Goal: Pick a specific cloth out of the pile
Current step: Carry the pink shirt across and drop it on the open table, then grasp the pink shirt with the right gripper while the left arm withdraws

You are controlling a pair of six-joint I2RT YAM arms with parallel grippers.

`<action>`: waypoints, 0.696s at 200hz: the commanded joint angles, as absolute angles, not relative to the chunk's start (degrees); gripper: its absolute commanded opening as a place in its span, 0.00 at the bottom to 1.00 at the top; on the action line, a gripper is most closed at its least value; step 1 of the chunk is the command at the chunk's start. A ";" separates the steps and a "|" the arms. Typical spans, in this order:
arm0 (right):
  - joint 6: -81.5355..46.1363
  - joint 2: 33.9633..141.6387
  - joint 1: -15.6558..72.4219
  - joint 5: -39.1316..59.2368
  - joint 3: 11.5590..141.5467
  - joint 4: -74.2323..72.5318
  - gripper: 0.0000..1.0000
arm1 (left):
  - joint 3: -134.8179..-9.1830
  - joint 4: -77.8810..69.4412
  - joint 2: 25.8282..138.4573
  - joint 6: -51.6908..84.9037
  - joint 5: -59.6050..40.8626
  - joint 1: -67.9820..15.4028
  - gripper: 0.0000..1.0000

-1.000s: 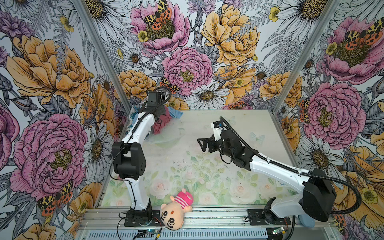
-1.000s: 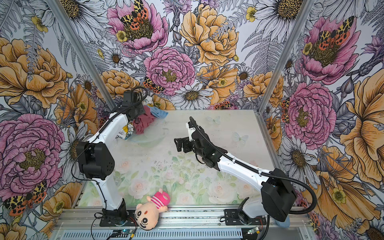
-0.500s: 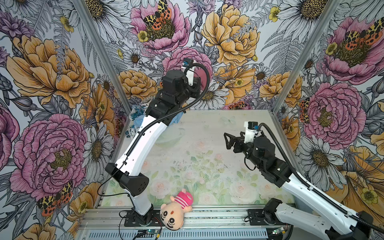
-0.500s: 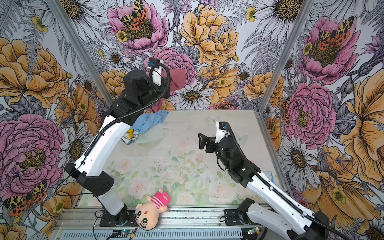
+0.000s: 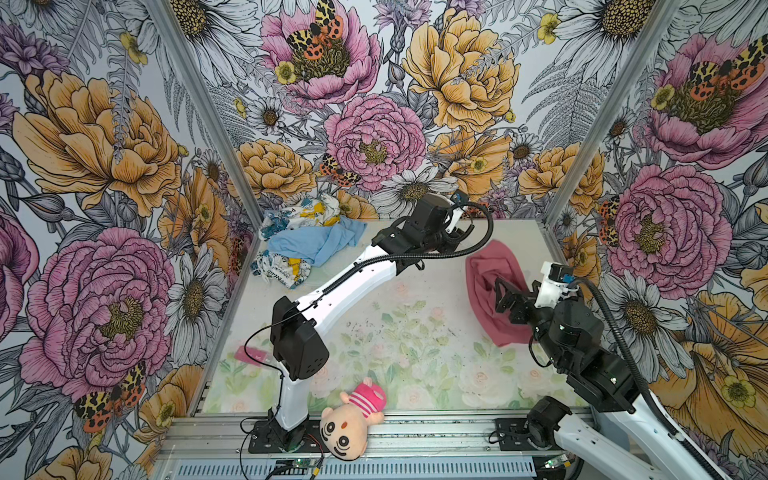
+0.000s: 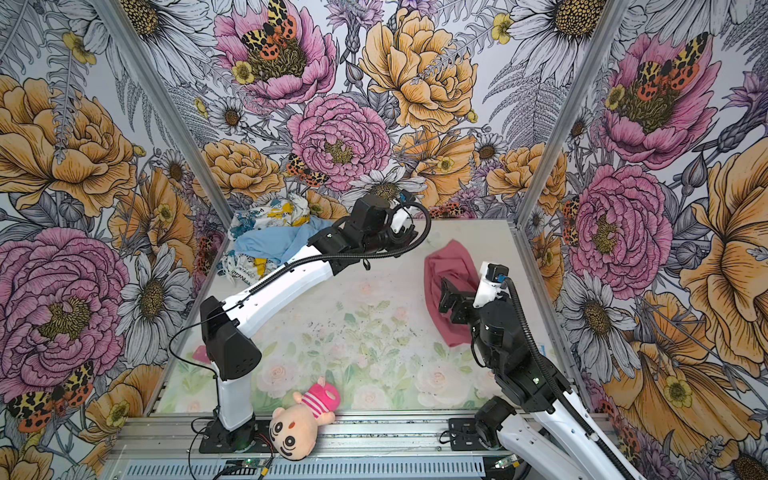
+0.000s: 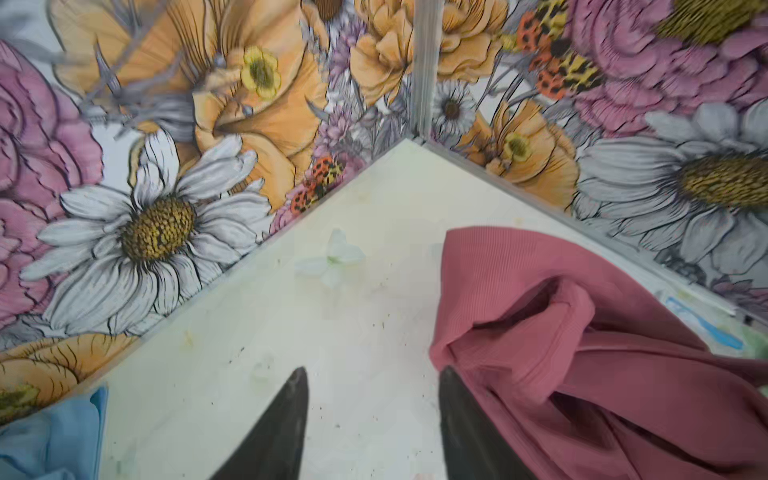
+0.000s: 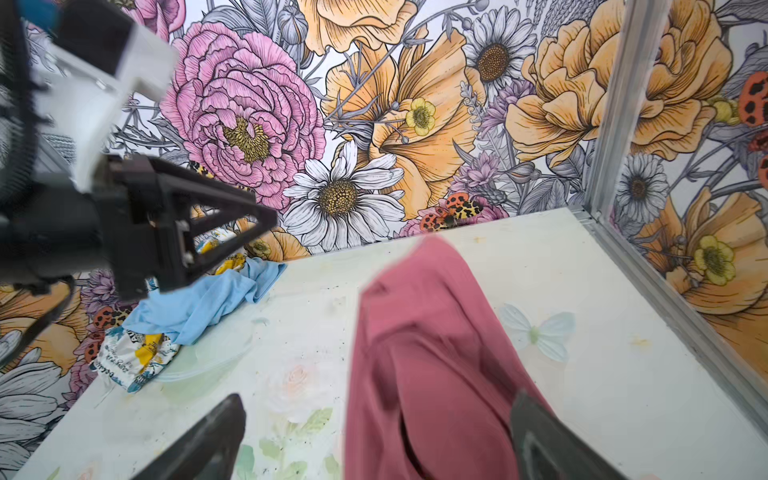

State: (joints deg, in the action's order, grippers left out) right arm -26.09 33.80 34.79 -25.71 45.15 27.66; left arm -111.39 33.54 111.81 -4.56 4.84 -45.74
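The cloth (image 5: pixel 488 266) (image 6: pixel 451 264), plain dusty red, is in the air, falling, above the right side of the table, well apart from the pile (image 5: pixel 305 241) (image 6: pixel 266 232) in the far left corner. My left gripper (image 5: pixel 462 231) (image 7: pixel 372 374) hangs open just beyond the cloth's far edge with only bare table between its fingers; the cloth (image 7: pixel 582 332) is beside one finger. Over the cloth's near half, my right gripper (image 5: pixel 498 296) (image 8: pixel 376 399) stands wide open, and the cloth (image 8: pixel 428 332) runs between its fingers without either touching it.
In the pile a light blue cloth (image 5: pixel 316 245) lies over white printed ones. A plush doll (image 5: pixel 353 419) lies on the front rail. A small pink item (image 5: pixel 251 355) sits near the left wall. Flowered walls and metal posts (image 5: pixel 557 199) close in three sides.
My left arm lifted the red cloth out of the pile, swung it across to the right and opened, letting it go. My right arm drew back to the right, still open.
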 commanded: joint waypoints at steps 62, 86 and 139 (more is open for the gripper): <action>-42.74 43.80 33.28 -26.41 44.20 43.82 0.99 | -84.33 39.82 82.79 -8.27 -8.54 -40.43 0.99; -54.62 45.60 32.36 -21.03 38.44 49.46 0.86 | -74.89 41.76 74.24 -15.58 -19.44 -40.70 0.99; -67.24 43.46 37.96 -13.45 30.80 54.76 0.47 | -65.84 37.00 71.30 -23.11 -30.00 -40.31 0.99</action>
State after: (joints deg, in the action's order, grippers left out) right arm -58.30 46.11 34.09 -15.68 30.17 49.60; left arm -68.01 38.74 69.60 -18.39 -22.31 -40.75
